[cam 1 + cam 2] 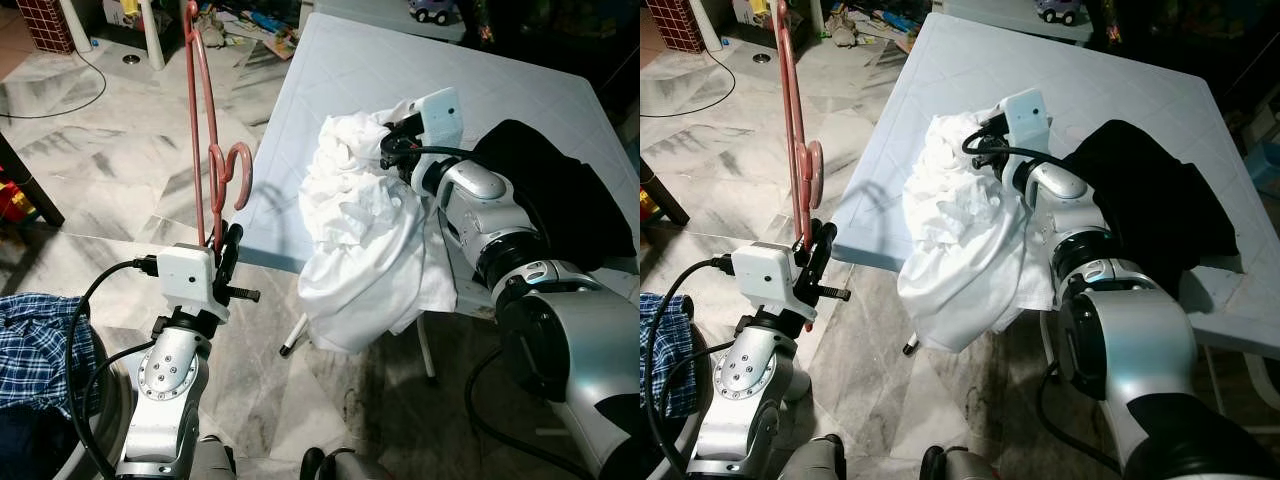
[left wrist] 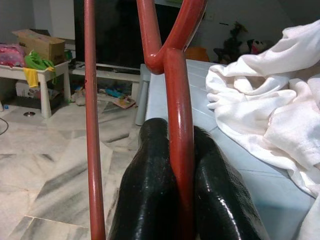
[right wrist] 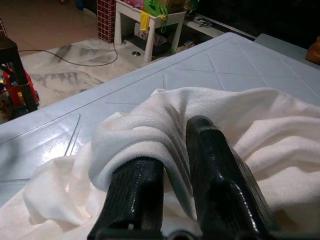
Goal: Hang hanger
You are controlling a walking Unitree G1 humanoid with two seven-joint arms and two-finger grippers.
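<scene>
The left pincer (image 1: 228, 250) gripped the red hanger (image 1: 205, 130) upright beside the bench (image 1: 340, 70); the right pincer (image 3: 172, 165) pinched the white garment (image 1: 360, 230) draped over the bench's edge. Next, probably, the hanger needed threading into the garment. Marble floor (image 1: 110, 170) and scattered clutter surrounded them.

The red plastic clothes hanger (image 1: 206, 140) is standing nearly upright off the table's left edge, its curled hook (image 1: 232, 172) above the gripped end, its lower bar sitting pinched between the left gripper's (image 2: 181, 150) black fingers.
</scene>
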